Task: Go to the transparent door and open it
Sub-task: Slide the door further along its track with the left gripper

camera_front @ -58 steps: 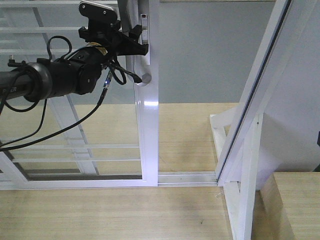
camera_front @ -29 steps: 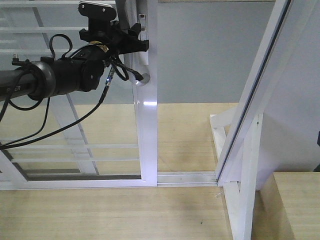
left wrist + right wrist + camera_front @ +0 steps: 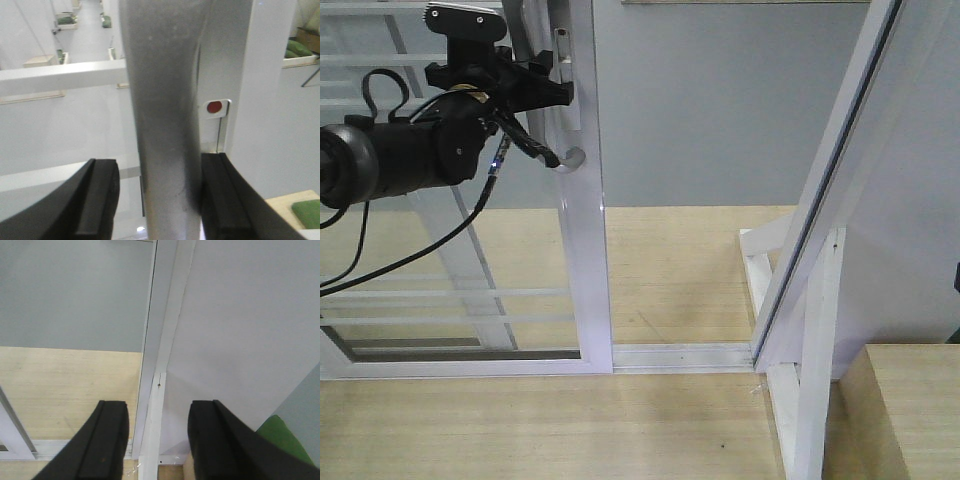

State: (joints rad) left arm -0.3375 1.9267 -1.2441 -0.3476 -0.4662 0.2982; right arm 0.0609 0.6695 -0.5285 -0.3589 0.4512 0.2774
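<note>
Tall transparent door (image 3: 500, 250) of clear glass in a white metal frame, crossed by thin horizontal white bars, standing at the left of the front view, its right stile resting in the white floor track (image 3: 680, 355) with an open gap to the right. Slanted white-framed glass panel (image 3: 840, 170) at the right, without a handle, over a pale wooden floor (image 3: 680, 260). Black left arm (image 3: 390, 165) reaching in from the left edge. Curved grey metal handle (image 3: 545, 110) on the door's right stile, beside a lock plate with a red dot (image 3: 214, 106). Left gripper (image 3: 160, 195) set around the handle, black fingers (image 3: 225, 200) spread to either side, right one touching, left one slightly apart. Right gripper (image 3: 157, 440) spread apart, holding nothing, aimed at the slanted panel's white post (image 3: 152, 425).
</note>
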